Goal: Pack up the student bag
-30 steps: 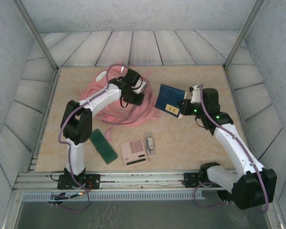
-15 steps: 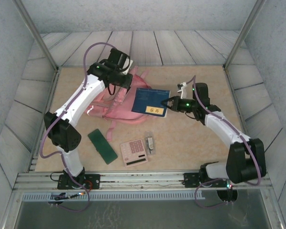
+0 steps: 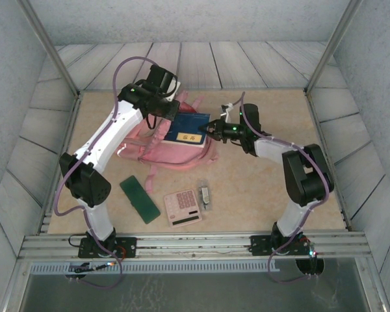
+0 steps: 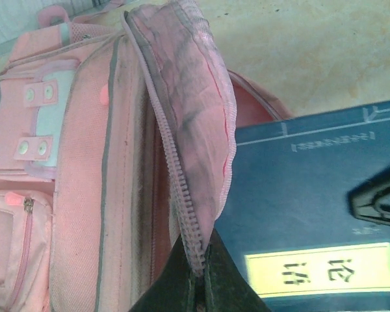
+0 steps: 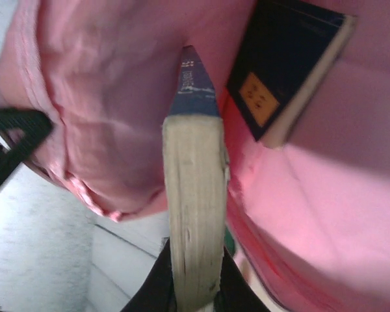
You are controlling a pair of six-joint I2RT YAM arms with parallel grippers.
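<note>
The pink student bag lies at the back left of the table. My left gripper is shut on the zipper edge of its flap and holds the flap up, jaws pinching the zip. My right gripper is shut on a dark blue book with a yellow label, which pokes into the bag's mouth. The right wrist view shows that book edge-on between my fingers, with pink lining around it. Another blue book lies inside the bag.
In front of the bag lie a green case, a pink calculator and a small metallic item. A rail runs along the near edge, and panelled walls close in the table.
My right gripper has carried the blue book leftward from beside the bag into its opening. The left gripper rose with the flap a second ago and has since held still.
</note>
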